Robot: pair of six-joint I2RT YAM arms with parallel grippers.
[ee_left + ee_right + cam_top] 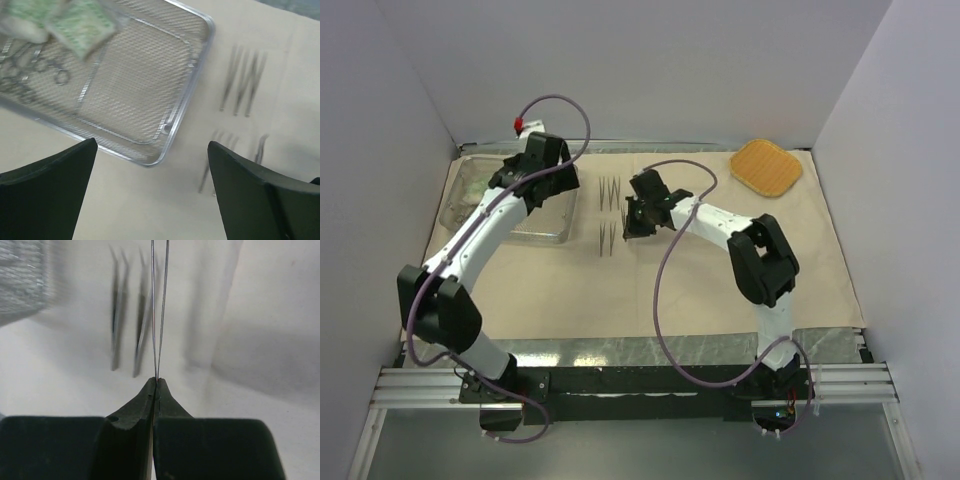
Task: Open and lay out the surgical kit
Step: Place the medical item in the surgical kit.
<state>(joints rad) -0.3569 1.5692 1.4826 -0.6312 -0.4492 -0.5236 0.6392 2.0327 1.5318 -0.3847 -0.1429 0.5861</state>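
Wrapping cloth (720,290): large, beige and matte, lying spread flat over most of the tabletop (670,348), with faint fold creases showing.
Wire-mesh tray (140,85): rectangular steel basket with rounded corners and a fine woven bottom, sitting on the left part of the cloth.
Green-white packets (82,22): two small flat squares with a printed pattern, lying blurred in the far end of the tray.
Ring-handled forceps (45,67): steel loops lying on the mesh just beside the packets.
Laid-out tweezers (610,190): thin steel prongs lying in two small clusters on the cloth, just right of the tray.
Left pincer (152,145): hovering over the tray's near corner, its dark jaws standing wide apart and released, gripping nothing.
Right pincer (156,385): clenched on the held tweezers (160,310), two slim bright blades running straight out from the pressed fingertips, beside the laid-out clusters; whether their tips are touching the cloth cannot be told.
Orange woven pad (766,167): rounded square with a textured weave, resting at the far right corner of the cloth.
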